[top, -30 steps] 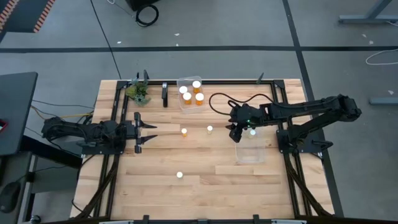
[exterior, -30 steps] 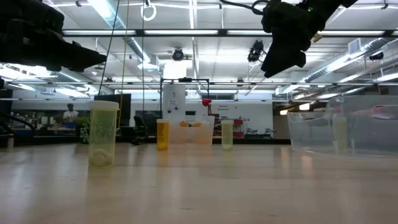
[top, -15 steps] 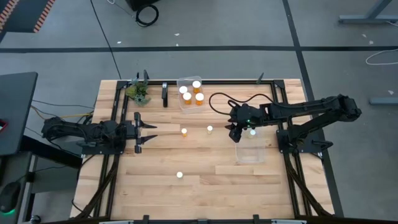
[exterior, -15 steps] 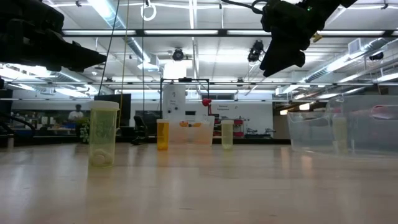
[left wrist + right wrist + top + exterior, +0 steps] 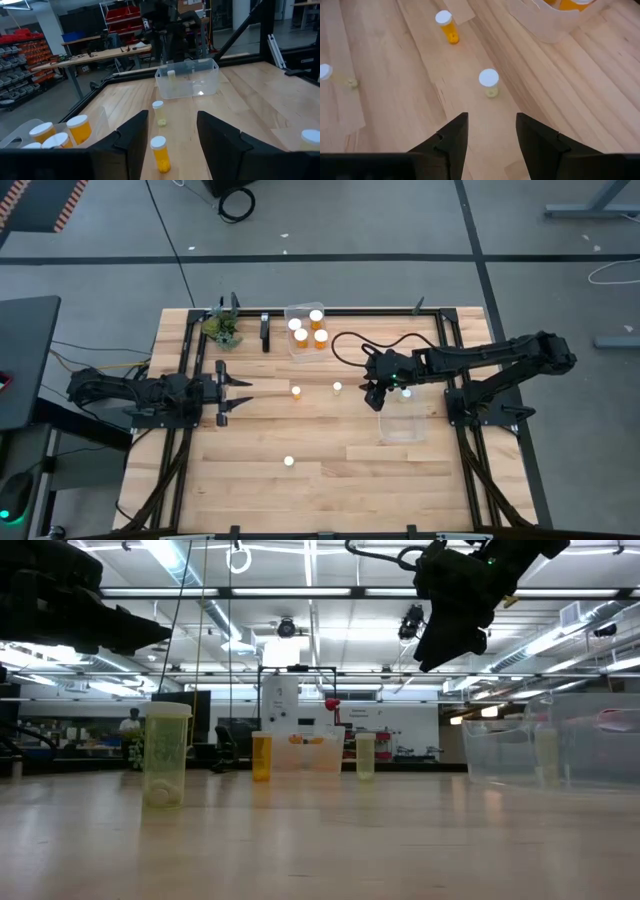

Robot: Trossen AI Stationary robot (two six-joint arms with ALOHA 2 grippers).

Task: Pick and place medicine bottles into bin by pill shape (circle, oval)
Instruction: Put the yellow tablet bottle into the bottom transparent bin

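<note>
Your R claw [image 5: 491,117] hangs in the air over the middle of the table, just by the far-left corner of the clear bin [image 5: 400,428]. Its 2 fingers [image 5: 454,137] stand a bit apart w/ nothing btwn them. It holds no bottle.

Right under and ahead of it is the pale bottle [image 5: 489,82], white cap up, standing on the wood. It is near the claw, not touching it. A bit past that stands the orange bottle [image 5: 446,25], also upright. These 2 are side by side in the middle of the table, w/ a gap btwn them.

One more, the lone bottle [image 5: 289,461], stands by itself closer to the front edge, well apart from the rest. In the low view it is the big one on the left.

In the clear bin you can see 1 bottle [image 5: 406,392], at the bin's far end.

The back bin [image 5: 300,350] sits at the far side of the table, near the middle. It has 4 orange bottles [image 5: 316,315] in it, all w/ white caps, packed close.

Your L claw [image 5: 243,392] waits at the left side of the table, pointing at the orange bottle but well apart from it. Its fingers are a bit apart too, and it holds nothing.
</note>
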